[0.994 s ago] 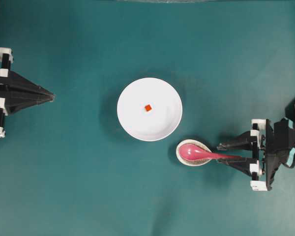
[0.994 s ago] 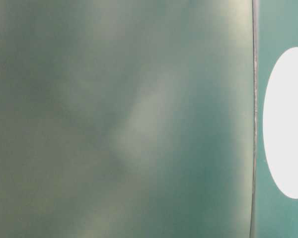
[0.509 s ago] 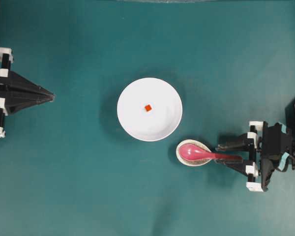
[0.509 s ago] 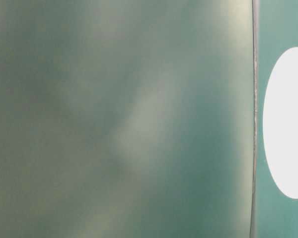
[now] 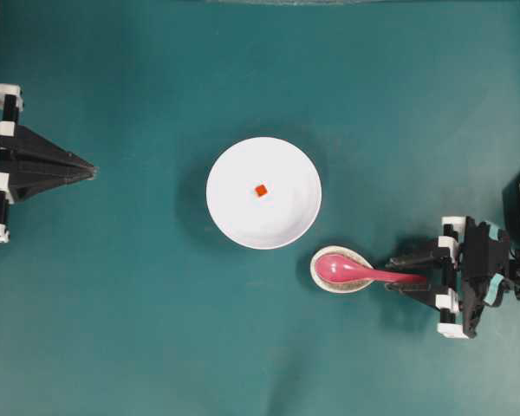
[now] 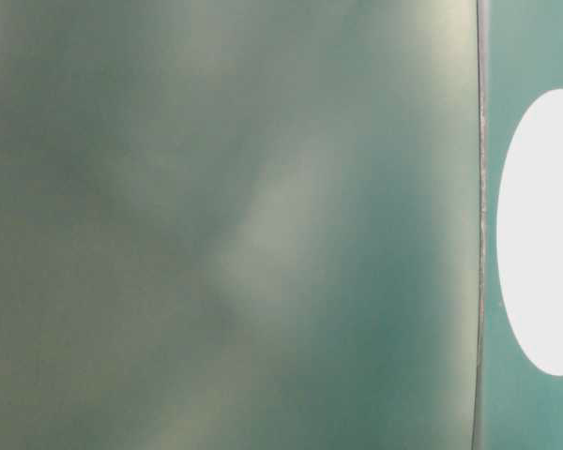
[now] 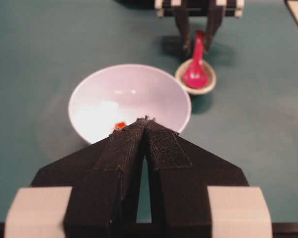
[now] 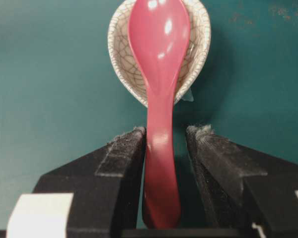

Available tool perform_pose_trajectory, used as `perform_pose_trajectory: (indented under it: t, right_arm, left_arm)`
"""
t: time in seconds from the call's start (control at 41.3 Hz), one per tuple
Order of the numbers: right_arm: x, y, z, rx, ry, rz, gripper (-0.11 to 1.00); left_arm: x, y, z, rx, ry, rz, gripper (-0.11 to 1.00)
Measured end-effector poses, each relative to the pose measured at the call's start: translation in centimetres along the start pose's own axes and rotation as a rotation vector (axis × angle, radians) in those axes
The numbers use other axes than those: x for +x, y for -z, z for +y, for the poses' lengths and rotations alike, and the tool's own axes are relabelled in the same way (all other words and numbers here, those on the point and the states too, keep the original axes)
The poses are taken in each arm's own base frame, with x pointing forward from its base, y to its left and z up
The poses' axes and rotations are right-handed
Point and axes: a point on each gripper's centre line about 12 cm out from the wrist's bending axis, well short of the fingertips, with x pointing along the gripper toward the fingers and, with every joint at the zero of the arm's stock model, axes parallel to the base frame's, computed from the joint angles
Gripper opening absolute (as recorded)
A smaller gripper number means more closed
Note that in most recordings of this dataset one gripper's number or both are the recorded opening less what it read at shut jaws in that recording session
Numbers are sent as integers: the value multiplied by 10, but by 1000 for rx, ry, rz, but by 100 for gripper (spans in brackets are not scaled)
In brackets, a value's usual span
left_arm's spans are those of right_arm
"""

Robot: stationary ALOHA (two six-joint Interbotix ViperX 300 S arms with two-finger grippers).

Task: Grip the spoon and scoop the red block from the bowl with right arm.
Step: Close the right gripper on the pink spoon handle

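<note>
**Spoon handle between spread fingers, block in the bowl**

The glossy pink-magenta spoon (image 8: 159,74) lies with its deep oval scoop cradled in a small egg-shaped dish (image 8: 120,54) whose grey-white glaze is crazed with fine dark cracks. Its short straight handle juts out toward the right edge of the teal table (image 5: 139,329). The right gripper (image 8: 165,148) has its black, fuzzy-padded fingers spread apart on either side of that handle: the left pad is right against it, the other stands clear with a gap showing. The dish sits just beside the lower right rim of the large, smooth, round white bowl (image 5: 234,221) near the table's middle. The tiny red-orange block (image 5: 261,191) rests on the bowl's floor. At the left edge, the left gripper (image 7: 145,123) tapers to a point, its fingers pressed together on nothing.
</note>
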Motion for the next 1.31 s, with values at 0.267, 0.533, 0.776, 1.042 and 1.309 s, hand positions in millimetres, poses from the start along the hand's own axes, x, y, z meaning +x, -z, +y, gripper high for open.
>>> perform_pose_trajectory:
  t: [0.267,0.533,0.776,1.042,1.309]
  right_arm:
    - [1,-1,1,-31,-1,-3,45]
    - [0,-2,1,-35,-3,-14,45]
    - [0,-3,1,-35,-1,-26,45]
    - [0,-4,2,-34,-3,-29,45]
    - [1,-4,1,-33,-1,-29,38]
  left_arm:
    - [0,2,0,0,0,14,0]
    - [0,2,0,0,0,14,0]
    - [0,2,0,0,-2,14,0]
    - [0,2,0,0,0,14,0]
    - [0,1,0,0,0,12,0]
